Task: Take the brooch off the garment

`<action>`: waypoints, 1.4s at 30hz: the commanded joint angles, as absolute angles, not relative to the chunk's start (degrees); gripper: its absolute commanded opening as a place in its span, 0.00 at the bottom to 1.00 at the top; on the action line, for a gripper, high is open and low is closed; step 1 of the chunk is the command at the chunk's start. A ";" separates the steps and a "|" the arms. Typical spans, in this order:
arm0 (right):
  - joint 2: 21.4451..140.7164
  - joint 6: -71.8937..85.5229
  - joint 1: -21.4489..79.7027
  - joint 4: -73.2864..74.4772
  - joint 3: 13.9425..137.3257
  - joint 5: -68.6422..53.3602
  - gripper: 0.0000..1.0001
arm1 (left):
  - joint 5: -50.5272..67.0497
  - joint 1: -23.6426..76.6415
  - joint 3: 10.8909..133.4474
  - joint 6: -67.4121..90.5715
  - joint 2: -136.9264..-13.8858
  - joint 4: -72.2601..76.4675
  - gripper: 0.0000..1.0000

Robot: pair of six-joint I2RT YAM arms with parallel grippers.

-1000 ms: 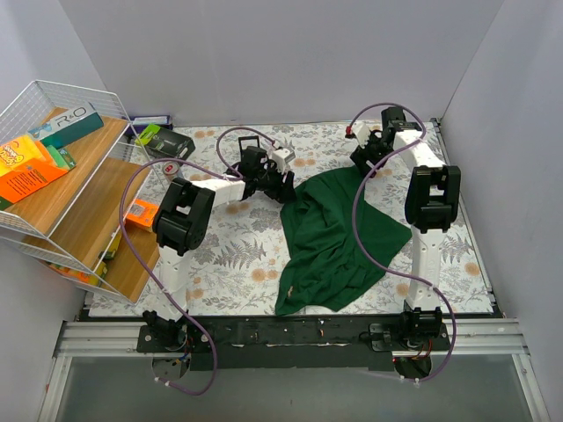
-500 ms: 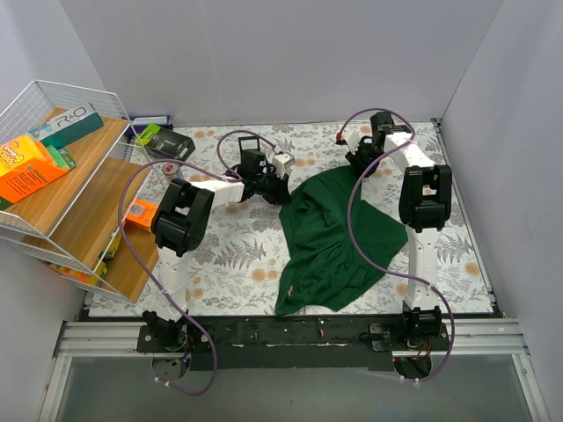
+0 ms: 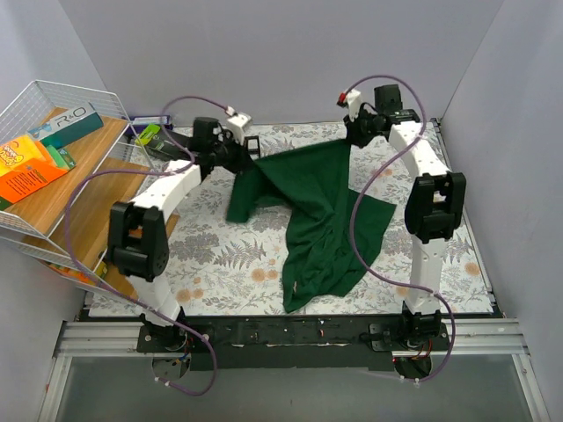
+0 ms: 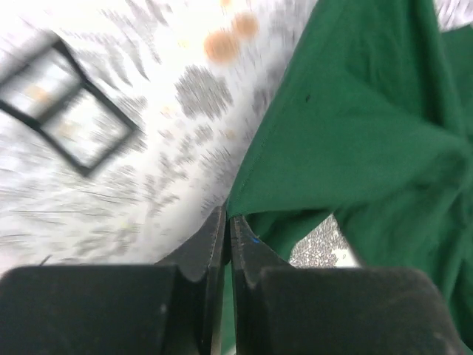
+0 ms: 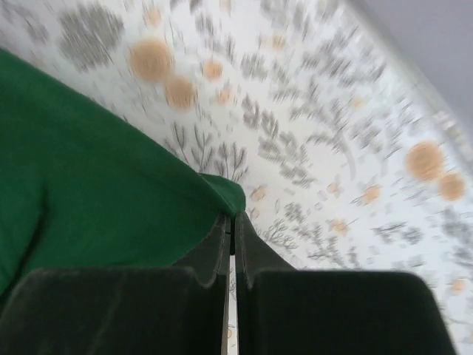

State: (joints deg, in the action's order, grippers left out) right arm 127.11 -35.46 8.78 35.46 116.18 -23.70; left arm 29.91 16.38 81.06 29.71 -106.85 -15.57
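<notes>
The garment (image 3: 321,211), a dark green T-shirt, hangs stretched between my two grippers at the back of the table, and its lower part drapes down onto the floral table cover (image 3: 220,255). My left gripper (image 3: 247,153) is shut on the cloth's left edge (image 4: 318,140); its jaws (image 4: 228,219) are pressed together on the fabric. My right gripper (image 3: 352,139) is shut on the garment's upper right corner (image 5: 222,191), pinched at the tips of the gripper (image 5: 231,216). The brooch shows as a small light thing on the lower left part of the cloth.
A white wire rack (image 3: 53,114) with wooden shelves and colourful boxes stands along the left side. Dark boxes (image 3: 158,139) lie at the back left. A black two-pane frame (image 4: 66,103) lies near the left gripper. Grey walls enclose the back and sides.
Both grippers have shut on the garment and risen. The left arm swung back and to the left, pulling the cloth out wide between the two grippers.
</notes>
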 commanded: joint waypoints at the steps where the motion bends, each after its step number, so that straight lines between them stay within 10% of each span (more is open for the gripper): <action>1: 115.24 -29.10 8.44 26.20 117.86 -26.89 0.01 | 29.26 14.77 82.88 25.93 -91.87 -17.92 0.00; 34: 91.23 -26.79 7.47 2.55 130.15 2.36 0.01 | 35.68 17.49 131.99 29.18 -98.87 -3.69 0.00; 42: 85.35 -35.59 7.38 2.63 128.94 1.94 0.01 | 37.79 19.60 126.66 31.20 -90.55 -3.69 0.00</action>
State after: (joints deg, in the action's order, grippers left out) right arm 90.15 -29.21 8.75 7.11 128.14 -2.92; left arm 37.52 19.99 129.56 30.00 -99.02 -4.84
